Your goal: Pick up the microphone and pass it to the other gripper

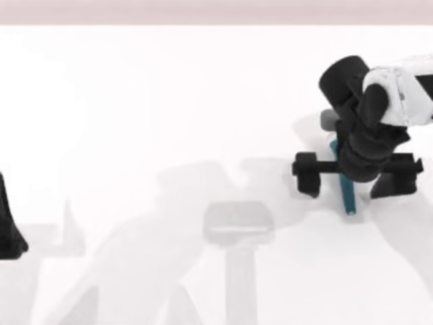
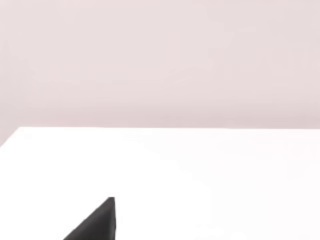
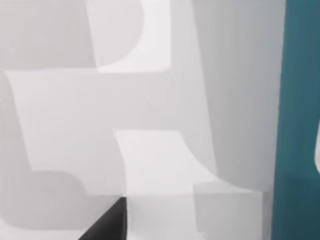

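Note:
The microphone lies flat on the white table at the right, its teal handle (image 1: 349, 198) pointing toward the near edge and its grey mesh head (image 1: 329, 120) toward the far edge. My right gripper (image 1: 350, 179) hangs low over the handle, open wide, with one black finger (image 1: 306, 175) on each side of it and not touching. In the right wrist view the teal handle (image 3: 300, 115) fills one edge and one finger tip (image 3: 112, 222) shows. The left gripper (image 1: 9, 233), the other gripper, sits parked at the table's left edge; one finger (image 2: 97, 222) shows in its wrist view.
Only grey shadows of the arms fall across the white table (image 1: 169, 101). A pale pink wall (image 1: 216, 10) runs behind its far edge.

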You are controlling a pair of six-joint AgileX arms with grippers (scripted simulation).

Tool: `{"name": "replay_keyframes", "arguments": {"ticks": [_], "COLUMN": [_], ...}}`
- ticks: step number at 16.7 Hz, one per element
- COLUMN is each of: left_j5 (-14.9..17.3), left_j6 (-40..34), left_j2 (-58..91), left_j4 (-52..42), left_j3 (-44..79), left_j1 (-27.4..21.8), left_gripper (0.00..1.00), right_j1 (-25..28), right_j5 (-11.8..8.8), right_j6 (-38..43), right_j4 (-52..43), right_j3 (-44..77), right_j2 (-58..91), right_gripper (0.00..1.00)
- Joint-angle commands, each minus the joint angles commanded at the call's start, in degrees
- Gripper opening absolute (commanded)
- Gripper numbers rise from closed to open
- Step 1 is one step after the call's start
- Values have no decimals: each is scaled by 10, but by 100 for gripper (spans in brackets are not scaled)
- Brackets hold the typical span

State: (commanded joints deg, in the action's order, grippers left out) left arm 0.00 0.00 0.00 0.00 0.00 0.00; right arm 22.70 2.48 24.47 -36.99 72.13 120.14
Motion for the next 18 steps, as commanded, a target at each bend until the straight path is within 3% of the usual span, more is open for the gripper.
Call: {"name": "replay_keyframes", "arguments": {"ticks": [5,13,14,18], "left_j5": [0,0,0,0], "left_j6": [0,0,0,0], "left_j2": [0,0,0,0], "left_j4": [0,0,0,0], "left_j3": [0,0,0,0], "left_j1": [0,0,0,0], "left_gripper": [100,100,100,100], "right_j1": [0,0,1,3], "right_j5": [0,0,13,0], "right_j6": [0,0,-8,-19], "right_j4": [0,0,-15,21], "right_j3": [0,0,14,7], "right_j2": [0,0,-34,-41], "right_gripper": [2,0,0,0]}}
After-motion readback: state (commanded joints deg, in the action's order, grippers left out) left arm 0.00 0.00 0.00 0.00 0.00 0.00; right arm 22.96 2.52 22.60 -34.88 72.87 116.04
